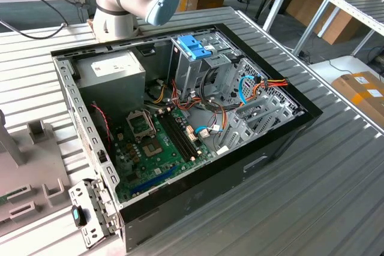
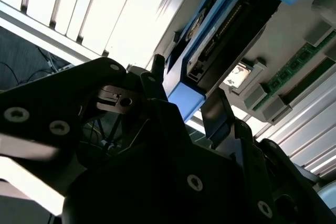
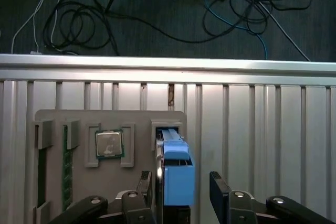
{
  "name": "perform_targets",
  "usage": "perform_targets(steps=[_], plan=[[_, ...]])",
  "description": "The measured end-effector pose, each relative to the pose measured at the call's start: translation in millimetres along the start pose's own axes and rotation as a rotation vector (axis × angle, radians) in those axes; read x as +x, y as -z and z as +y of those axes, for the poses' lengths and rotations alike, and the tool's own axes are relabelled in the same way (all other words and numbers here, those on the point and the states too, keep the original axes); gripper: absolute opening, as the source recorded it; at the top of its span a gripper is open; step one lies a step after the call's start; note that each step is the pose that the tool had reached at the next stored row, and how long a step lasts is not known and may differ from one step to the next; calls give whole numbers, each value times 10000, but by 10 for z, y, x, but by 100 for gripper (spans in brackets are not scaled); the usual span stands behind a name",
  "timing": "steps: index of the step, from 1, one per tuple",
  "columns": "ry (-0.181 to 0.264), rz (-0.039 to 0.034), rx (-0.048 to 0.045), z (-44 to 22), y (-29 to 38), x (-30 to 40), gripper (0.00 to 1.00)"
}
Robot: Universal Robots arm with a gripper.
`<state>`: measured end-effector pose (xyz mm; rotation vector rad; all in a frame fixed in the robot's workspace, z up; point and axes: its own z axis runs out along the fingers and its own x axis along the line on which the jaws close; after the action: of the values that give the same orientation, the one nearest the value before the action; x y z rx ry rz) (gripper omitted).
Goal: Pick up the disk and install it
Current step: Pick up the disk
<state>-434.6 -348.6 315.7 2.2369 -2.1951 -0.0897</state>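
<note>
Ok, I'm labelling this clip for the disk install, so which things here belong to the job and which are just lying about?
Job: the disk standing in the grey fixture's slot; the open gripper straddling it; the computer case with its drive cage.
Lying about: processor chip and memory stick in the fixture; cables on the floor.

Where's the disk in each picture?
First wrist view: the disk stands on edge in the grey holder, inside the open gripper.
Second wrist view: the disk stretches away from the gripper.
Exterior view: the holder sits at the view's left edge, beside the computer case.
Shared landmark: the grey holder.
</note>
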Motion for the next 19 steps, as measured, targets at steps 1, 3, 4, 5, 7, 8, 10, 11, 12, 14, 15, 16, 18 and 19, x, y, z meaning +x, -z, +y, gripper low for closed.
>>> perform_targets(steps=[1, 3, 4, 5, 7, 8, 10, 11, 12, 14, 15, 16, 18, 19], plan=[[21, -10, 1, 2, -10, 0, 56], [37, -18, 0, 6, -27, 2, 56], [42, -20, 0, 8, -35, 1, 56], [50, -21, 0, 11, -45, 2, 56], [63, -22, -1, 17, -66, 2, 56], [69, -21, -4, 26, -80, 3, 56], [96, -21, -2, 32, -146, 5, 56], [101, -20, -2, 32, -158, 5, 56], [105, -21, -2, 32, -167, 6, 56], [114, -20, -3, 32, -182, 6, 56], [120, -20, -4, 32, -194, 7, 56], [125, -19, -4, 34, -206, 7, 56], [134, -19, -4, 37, -233, 9, 56], [138, -18, -5, 39, -246, 12, 56]])
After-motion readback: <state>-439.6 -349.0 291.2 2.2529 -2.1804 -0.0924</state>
